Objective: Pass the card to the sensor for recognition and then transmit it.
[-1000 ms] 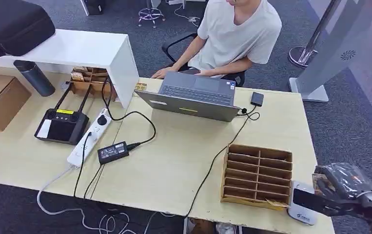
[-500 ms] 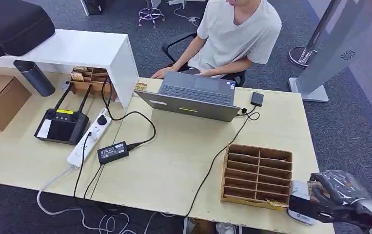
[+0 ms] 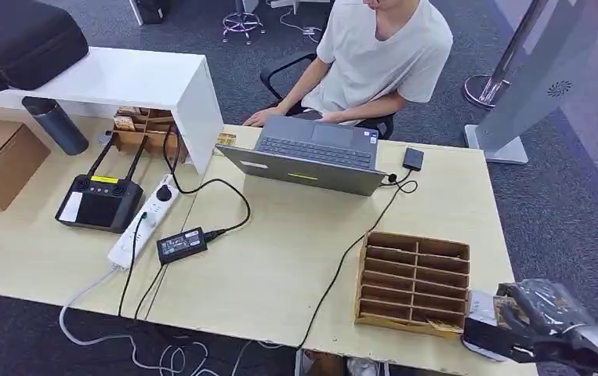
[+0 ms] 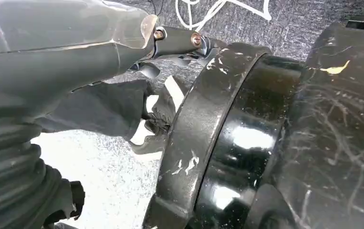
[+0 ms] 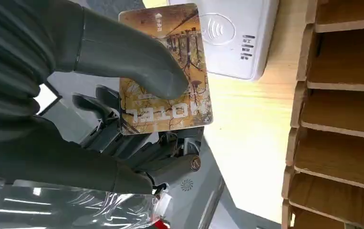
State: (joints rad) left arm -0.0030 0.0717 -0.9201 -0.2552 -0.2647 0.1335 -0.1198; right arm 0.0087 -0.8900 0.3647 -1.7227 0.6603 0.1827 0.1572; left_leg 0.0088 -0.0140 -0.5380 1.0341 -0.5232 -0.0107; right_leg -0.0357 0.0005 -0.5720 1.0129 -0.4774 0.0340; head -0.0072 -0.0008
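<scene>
the right hand (image 5: 137, 95) grips the card (image 5: 168, 71) at the table (image 3: 280, 258) corner, overlapping the white sensor (image 5: 232, 38), beside the wooden rack (image 5: 342, 109); left hand's (image 4: 98, 105) state unclear.

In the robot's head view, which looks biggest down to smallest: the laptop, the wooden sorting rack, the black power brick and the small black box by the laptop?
1. Laptop
2. Wooden sorting rack, nearly as big but nearer the camera, so that order is unsure
3. Black power brick
4. Small black box, farther away, so it may only look smaller
</scene>
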